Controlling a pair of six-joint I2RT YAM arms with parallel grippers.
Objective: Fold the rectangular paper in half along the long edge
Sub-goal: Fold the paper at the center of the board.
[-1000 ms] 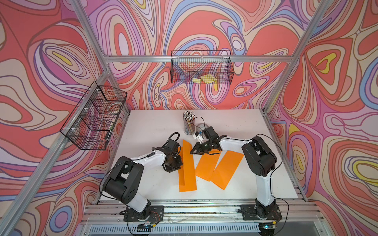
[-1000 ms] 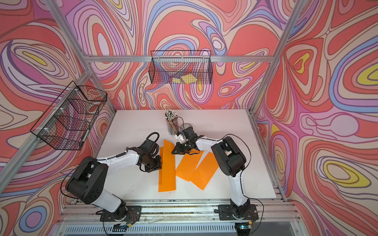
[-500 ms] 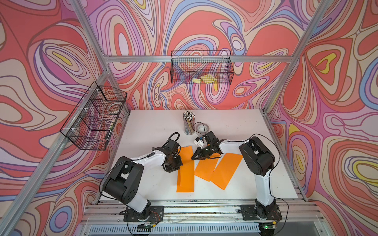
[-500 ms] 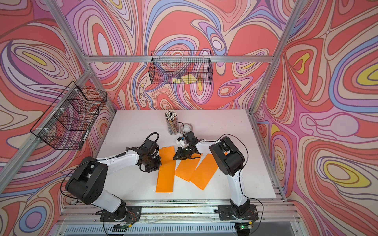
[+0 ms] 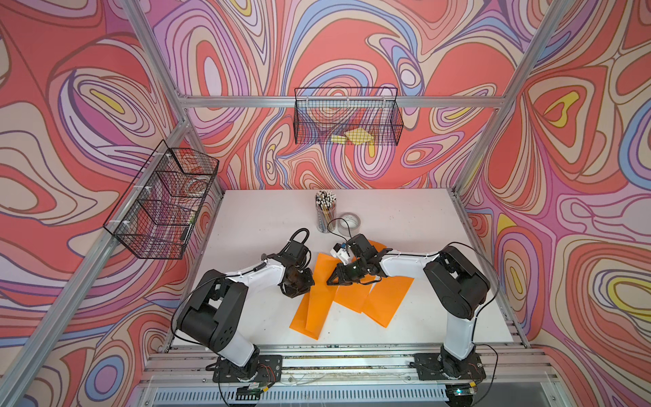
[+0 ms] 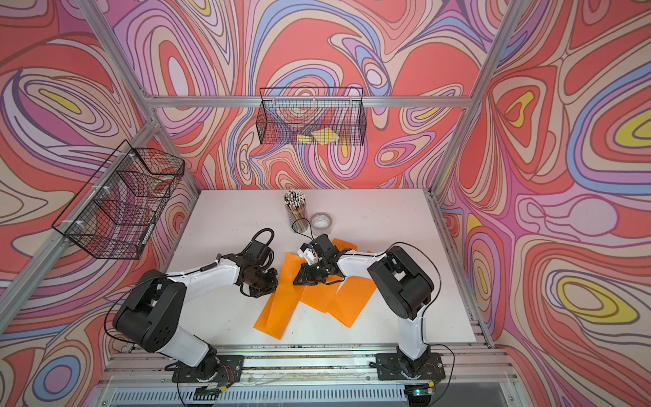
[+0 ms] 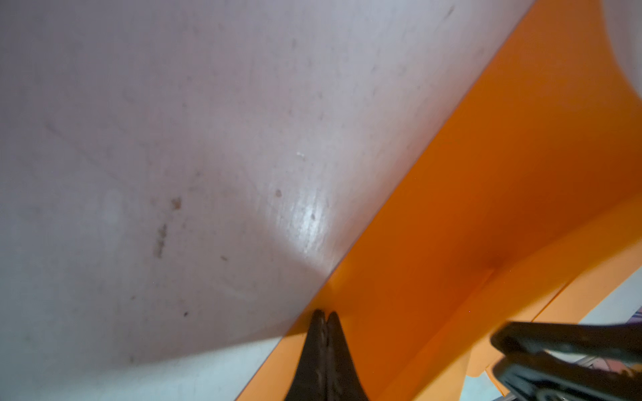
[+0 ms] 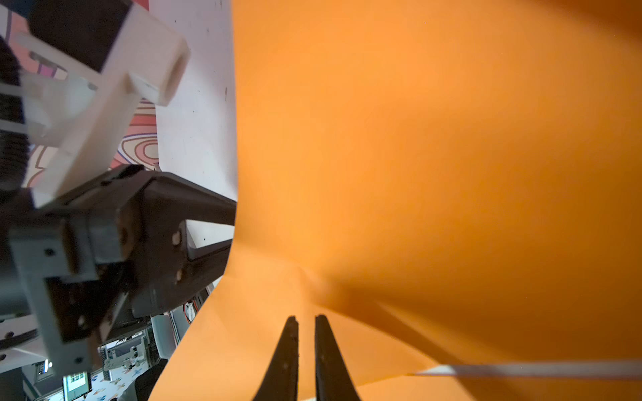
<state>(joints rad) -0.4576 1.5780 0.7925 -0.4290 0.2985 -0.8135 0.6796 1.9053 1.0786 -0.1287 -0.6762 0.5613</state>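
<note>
The orange rectangular paper (image 5: 313, 306) (image 6: 281, 303) lies partly folded near the table's middle, with one long flap raised and a lower corner splayed to the left. My left gripper (image 5: 310, 283) (image 6: 276, 282) is shut, and its tips (image 7: 324, 312) rest on the paper (image 7: 469, 173) right at its left long edge. My right gripper (image 5: 330, 282) (image 6: 296, 282) (image 8: 306, 317) reaches in from the right, jaws nearly together, pressing on the raised flap (image 8: 417, 139). The paper puckers just ahead of its tips. In the right wrist view the paper's edge hides the left fingers' (image 8: 208, 208) tips.
Two more orange sheets (image 5: 352, 297) (image 5: 387, 299) lie overlapped just right of the paper, partly under the right arm. A cup of pencils (image 5: 324, 211) and a tape roll (image 5: 348, 222) stand behind. Wire baskets (image 5: 347, 119) (image 5: 165, 204) hang on the walls.
My right gripper has moved toward the front with the flap. The paper's front end has swung to the left. The left gripper has stayed put.
</note>
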